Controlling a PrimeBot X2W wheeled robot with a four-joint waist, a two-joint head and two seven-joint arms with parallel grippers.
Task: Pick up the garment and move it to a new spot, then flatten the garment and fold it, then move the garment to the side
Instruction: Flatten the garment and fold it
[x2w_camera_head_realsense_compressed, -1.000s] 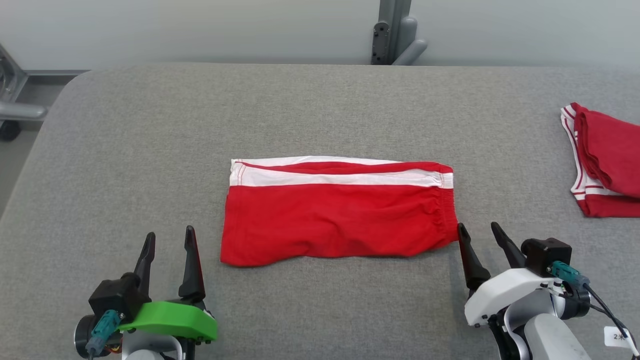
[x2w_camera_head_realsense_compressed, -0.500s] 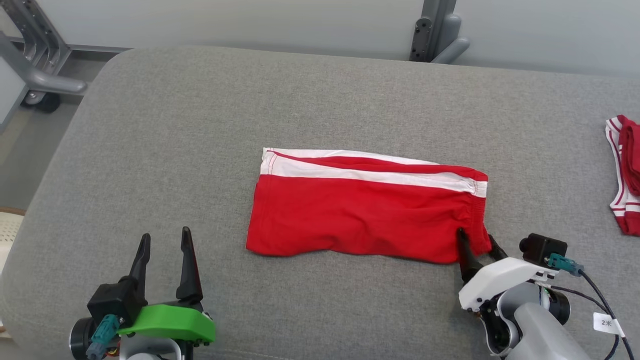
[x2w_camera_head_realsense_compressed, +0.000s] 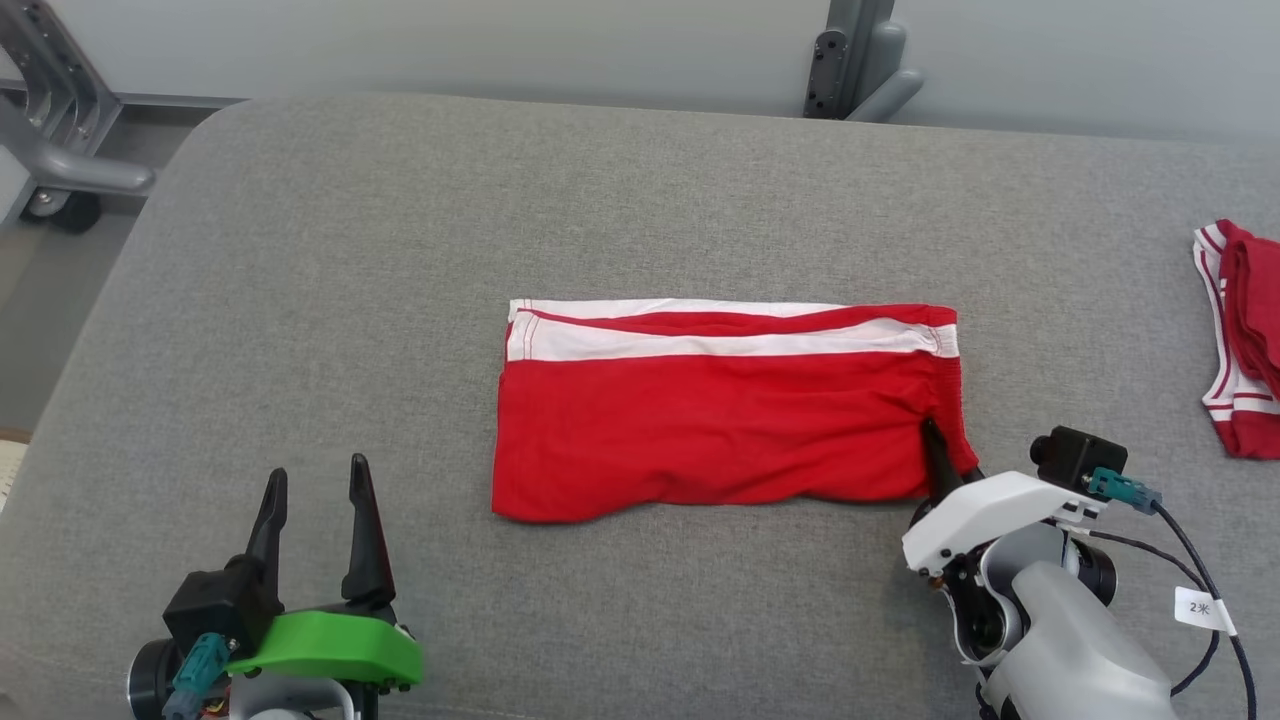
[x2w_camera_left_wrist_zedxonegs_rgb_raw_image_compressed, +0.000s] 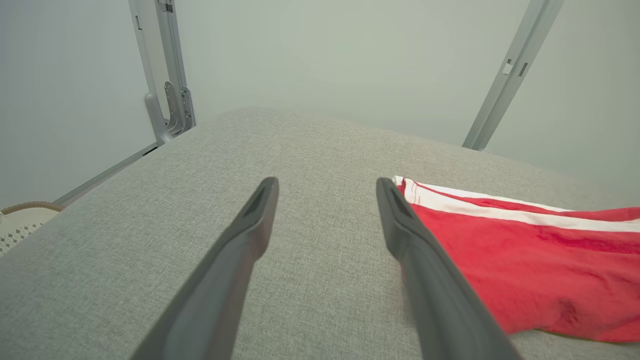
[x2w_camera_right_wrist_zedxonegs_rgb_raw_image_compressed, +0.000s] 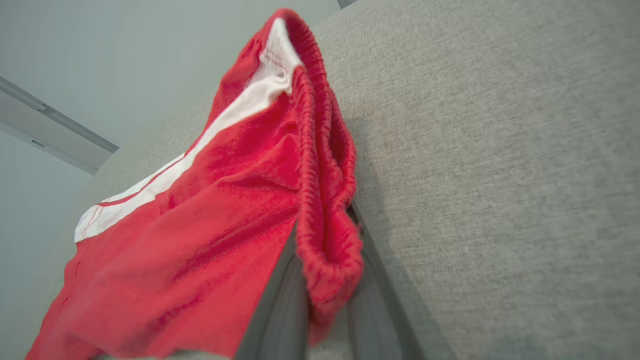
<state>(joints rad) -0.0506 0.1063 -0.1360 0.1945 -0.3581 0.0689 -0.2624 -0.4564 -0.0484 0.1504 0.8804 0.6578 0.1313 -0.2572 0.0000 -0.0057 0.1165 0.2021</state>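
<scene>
1. Pinched between the near-closed dark fingers of the right gripper (x2w_camera_head_realsense_compressed: 950, 462): the gathered elastic corner of the red fabric shorts with white stripes (x2w_camera_head_realsense_compressed: 720, 420) (one finger in plain sight from the head camera, the other hidden by the cloth).
2. Bunched and slightly raised at that near right corner; flat elsewhere, folded into a long rectangle, white stripes along the far edge.
3. Laid lengthwise, left to right, across the middle of the grey fabric-covered table (x2w_camera_head_realsense_compressed: 640, 200).
4. Spread wide and empty at the near left: the two dark fingers of the left gripper (x2w_camera_head_realsense_compressed: 316, 470), over bare grey cloth, near the shorts' near left corner but apart from it.
5. Heaped at the table's right edge, well apart from the rest: a second red garment with white trim (x2w_camera_head_realsense_compressed: 1235, 380).
6. Behind the table: a pale wall, a grey metal post (x2w_camera_head_realsense_compressed: 850, 70) and, far left, a grey tubular frame on a castor (x2w_camera_head_realsense_compressed: 60, 170).
</scene>
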